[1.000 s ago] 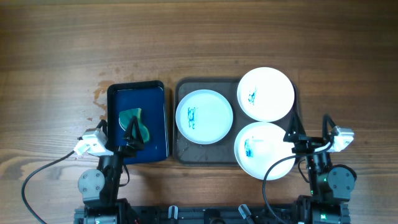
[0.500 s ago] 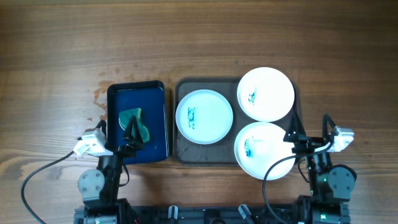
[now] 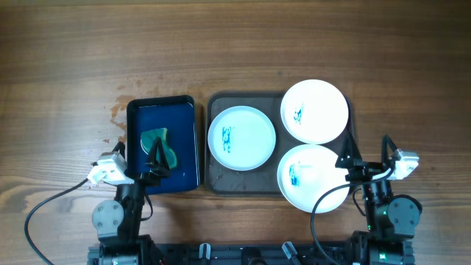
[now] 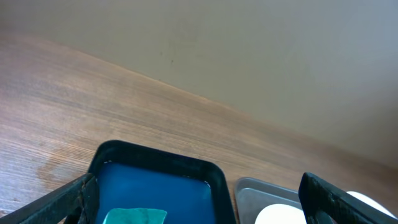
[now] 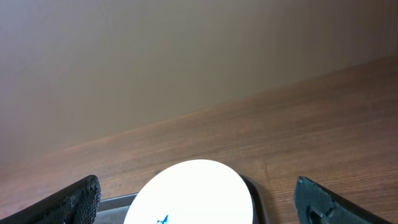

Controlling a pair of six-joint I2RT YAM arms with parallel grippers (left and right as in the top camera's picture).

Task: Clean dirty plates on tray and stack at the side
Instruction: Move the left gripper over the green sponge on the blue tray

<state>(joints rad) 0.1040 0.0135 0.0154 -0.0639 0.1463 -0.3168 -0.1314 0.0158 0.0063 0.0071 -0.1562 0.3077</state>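
On the wooden table (image 3: pixel 235 44) the three plates (image 3: pixel 241 138) sit on the tray (image 3: pixel 221 184), the nearest just ahead-left of the right gripper (image 3: pixel 366 152), spread wide and empty, while the left gripper (image 3: pixel 140 153), equally spread, faces the green cloth (image 3: pixel 156 140) in the blue tray (image 3: pixel 185 147).

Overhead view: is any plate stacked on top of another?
No, the left plate, far-right plate and near-right plate lie side by side on the grey tray, none covering another.

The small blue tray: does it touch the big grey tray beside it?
Apart. The overhead view shows a narrow strip of wooden table between the blue tray and the grey tray.
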